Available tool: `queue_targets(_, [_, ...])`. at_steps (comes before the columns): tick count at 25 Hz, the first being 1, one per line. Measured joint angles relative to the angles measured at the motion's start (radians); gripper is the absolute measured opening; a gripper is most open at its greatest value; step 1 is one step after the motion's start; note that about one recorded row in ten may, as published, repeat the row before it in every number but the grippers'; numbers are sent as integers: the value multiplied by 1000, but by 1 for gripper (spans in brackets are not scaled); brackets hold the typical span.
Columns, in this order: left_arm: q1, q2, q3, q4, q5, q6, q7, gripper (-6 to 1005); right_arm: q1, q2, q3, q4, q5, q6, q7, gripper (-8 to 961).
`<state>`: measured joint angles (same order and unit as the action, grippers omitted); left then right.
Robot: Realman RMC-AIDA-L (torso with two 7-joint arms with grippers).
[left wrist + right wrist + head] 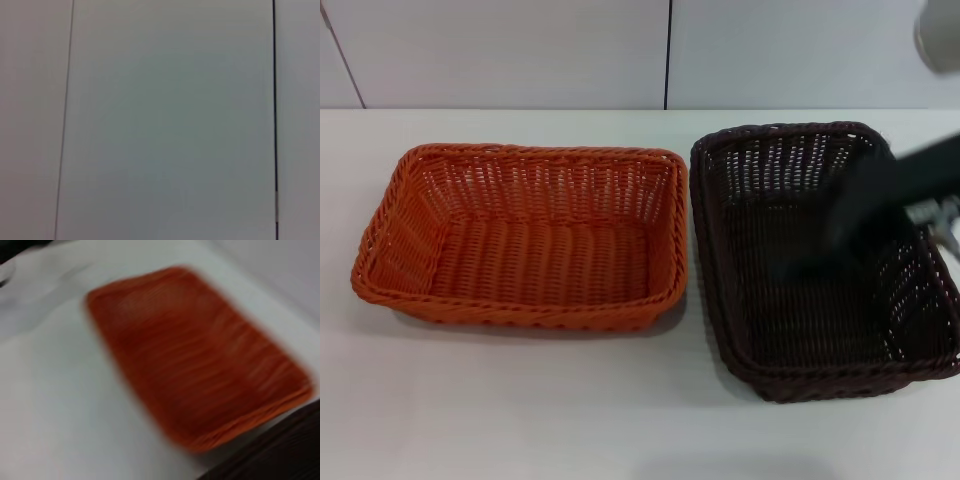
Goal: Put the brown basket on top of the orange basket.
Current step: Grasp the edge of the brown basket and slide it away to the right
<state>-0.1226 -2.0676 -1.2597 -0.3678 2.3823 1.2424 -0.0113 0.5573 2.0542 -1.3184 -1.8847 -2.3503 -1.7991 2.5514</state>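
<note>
The orange basket point(525, 240) sits on the white table at the left, upright and empty. The brown basket point(820, 270) sits right beside it, upright, with a narrow gap between them. My right gripper point(850, 225) reaches in from the right and hangs over the inside of the brown basket, near its right wall. The right wrist view shows the orange basket point(200, 355) and a corner of the brown basket point(285, 450). My left gripper is out of view, and its wrist view shows only a pale wall panel.
The white table point(520, 400) spreads in front of both baskets. A pale wall point(520, 50) with vertical seams runs behind the table's back edge. Part of the right arm point(940, 30) shows at the top right.
</note>
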Motion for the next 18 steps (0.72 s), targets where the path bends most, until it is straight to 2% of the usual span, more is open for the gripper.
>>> queue_targets(3, [-5,1,0,14,-16,-4,0,810,26,6,5,21,12,-132,-30,757])
queue_targets(8, [-10,1,-1,17,-24,-21,0,810,36,7,15,17,6,-217,-37,758])
queue_targets(14, [-12,1,-6,18,-27,-28,0,810,44,7,11,41,-71,-238,-41,754])
queue_targets(18, [-13,1,-8,18,-27,-29,0,810,54,12,6,141,-104,-188,-72,753])
